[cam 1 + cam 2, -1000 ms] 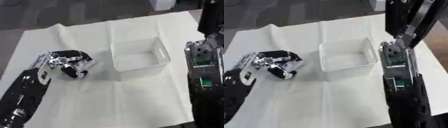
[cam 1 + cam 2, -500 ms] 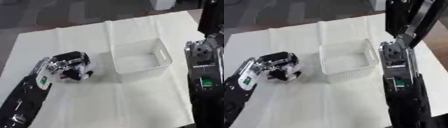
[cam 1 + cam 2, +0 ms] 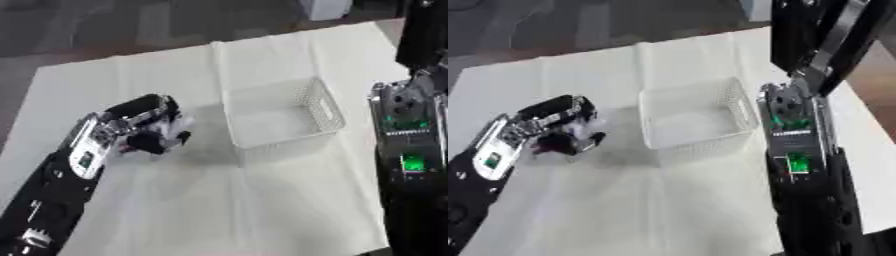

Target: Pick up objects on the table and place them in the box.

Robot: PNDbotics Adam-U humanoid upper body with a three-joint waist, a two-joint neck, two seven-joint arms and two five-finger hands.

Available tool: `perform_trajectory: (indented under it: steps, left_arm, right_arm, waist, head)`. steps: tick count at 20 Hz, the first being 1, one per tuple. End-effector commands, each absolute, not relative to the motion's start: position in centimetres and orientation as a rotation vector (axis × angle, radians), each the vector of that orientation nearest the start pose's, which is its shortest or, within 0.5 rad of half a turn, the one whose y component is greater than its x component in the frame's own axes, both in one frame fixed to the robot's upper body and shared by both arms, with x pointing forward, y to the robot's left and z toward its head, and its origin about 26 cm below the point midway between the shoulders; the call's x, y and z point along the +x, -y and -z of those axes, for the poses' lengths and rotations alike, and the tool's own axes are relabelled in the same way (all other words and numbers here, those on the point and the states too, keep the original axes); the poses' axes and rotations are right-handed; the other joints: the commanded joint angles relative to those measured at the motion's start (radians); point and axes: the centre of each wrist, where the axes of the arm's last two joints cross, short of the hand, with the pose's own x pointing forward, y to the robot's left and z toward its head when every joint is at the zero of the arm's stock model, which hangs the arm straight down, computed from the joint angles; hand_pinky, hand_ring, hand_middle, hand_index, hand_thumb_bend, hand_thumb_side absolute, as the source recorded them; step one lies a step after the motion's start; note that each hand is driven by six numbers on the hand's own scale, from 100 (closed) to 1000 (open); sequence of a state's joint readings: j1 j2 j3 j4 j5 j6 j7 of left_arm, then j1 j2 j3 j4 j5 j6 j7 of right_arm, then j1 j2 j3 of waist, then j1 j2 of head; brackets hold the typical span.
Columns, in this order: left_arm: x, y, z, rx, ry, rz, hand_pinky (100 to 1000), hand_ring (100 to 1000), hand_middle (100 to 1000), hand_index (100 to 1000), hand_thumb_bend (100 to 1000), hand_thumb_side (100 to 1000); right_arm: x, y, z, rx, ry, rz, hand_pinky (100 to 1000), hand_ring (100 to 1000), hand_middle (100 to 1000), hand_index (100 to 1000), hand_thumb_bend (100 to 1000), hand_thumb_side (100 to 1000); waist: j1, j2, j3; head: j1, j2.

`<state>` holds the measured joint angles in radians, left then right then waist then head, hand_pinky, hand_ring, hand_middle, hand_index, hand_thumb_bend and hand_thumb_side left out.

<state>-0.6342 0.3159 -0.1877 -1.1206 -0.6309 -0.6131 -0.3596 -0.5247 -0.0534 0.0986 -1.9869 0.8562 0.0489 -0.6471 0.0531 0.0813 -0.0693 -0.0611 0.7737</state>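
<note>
Left hand was seen curled around a small white object, nearer the white basket than before; right forearm was shown fuller in the right eye view, its hand unseen.

box: white, perforated mesh | cloth: cream-white | left hand: black and silver | arm lights: green

2 head eyes look down—seemingly sharing the basket.
</note>
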Motion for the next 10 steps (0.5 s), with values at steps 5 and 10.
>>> perform_trajectory:
  steps: [5,10]
  left_arm:
    - [42.9,-23.5,-13.6,0.336,2.035,1.581,100,100,100,262,100,510]
    - [42.8,-23.1,-16.7,0.382,2.095,1.631,100,100,100,253,100,512]
  right_arm:
    - [30.7,16.5,-24.9,1.324,-3.146,-0.266,362,497,645,835,100,856]
    - [30.7,16.6,-24.8,1.326,-3.142,-0.257,362,497,645,835,100,855]
  waist:
    - [0.003,-0.016,-0.001]
    - [0.009,-0.02,0.0]
  head:
    - [-0.006,-0.004]
    - [-0.04,-0.004]
